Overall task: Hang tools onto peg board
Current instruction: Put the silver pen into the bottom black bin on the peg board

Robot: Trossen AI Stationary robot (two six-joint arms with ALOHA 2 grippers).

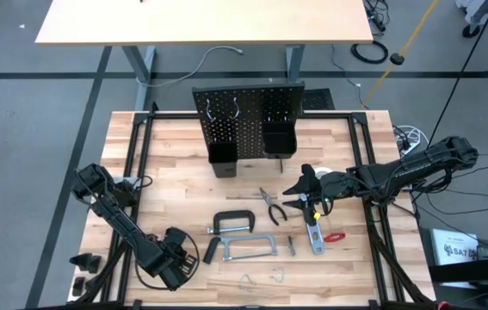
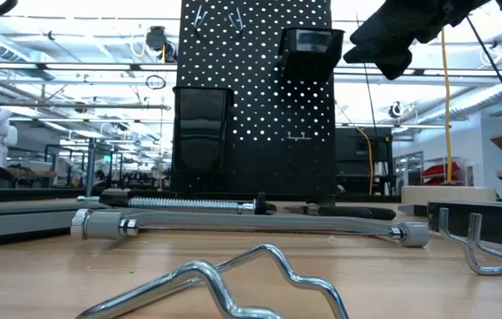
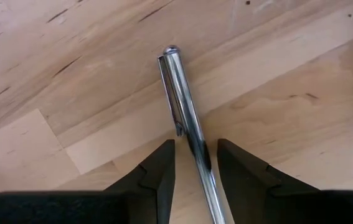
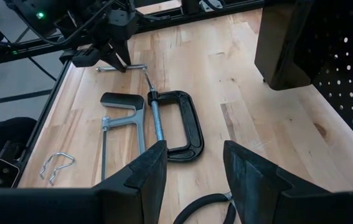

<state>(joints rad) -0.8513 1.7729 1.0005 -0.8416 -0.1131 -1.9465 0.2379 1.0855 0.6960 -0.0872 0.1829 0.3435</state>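
Big open lab/warehouse room is seen behind the butcher-block table point(image 1: 175, 155), w/ a second plain tabletop point(image 1: 200, 21) beyond it and cables on the grey floor. Readable writing: basically none. A white box point(image 1: 452, 247) off the table's right edge carries dark print, too small to be made out.

The peg board point(image 1: 248, 116) is stood upright at the table's far-middle, w/ two black bins point(image 1: 220, 153) hung on it and a couple of hooks near the top. Nothing is seen hung on those hooks.

Tools are laid flat on the wood in front of it: black C-clamp point(image 1: 233, 224), grey hacksaw point(image 1: 250, 249) just beside it toward the near edge, pliers point(image 1: 270, 205) near the middle, blue-grey spirit level and a red-handled tool point(image 1: 336, 235) under the right arm. Loose wire hooks point(image 1: 245, 280) are left by the near edge.

Left gripper point(image 1: 199, 256) is kept low at the near-left over a silver pen; fingers are set narrow on either side of the pen, but contact can't be told. Right gripper point(image 1: 305, 191) is held above the table right of the pliers, fingers partly apart, nothing between them.

Hard to make out: the level is partly covered by the right arm, and in the low view the table items are mostly blocked by the hacksaw.
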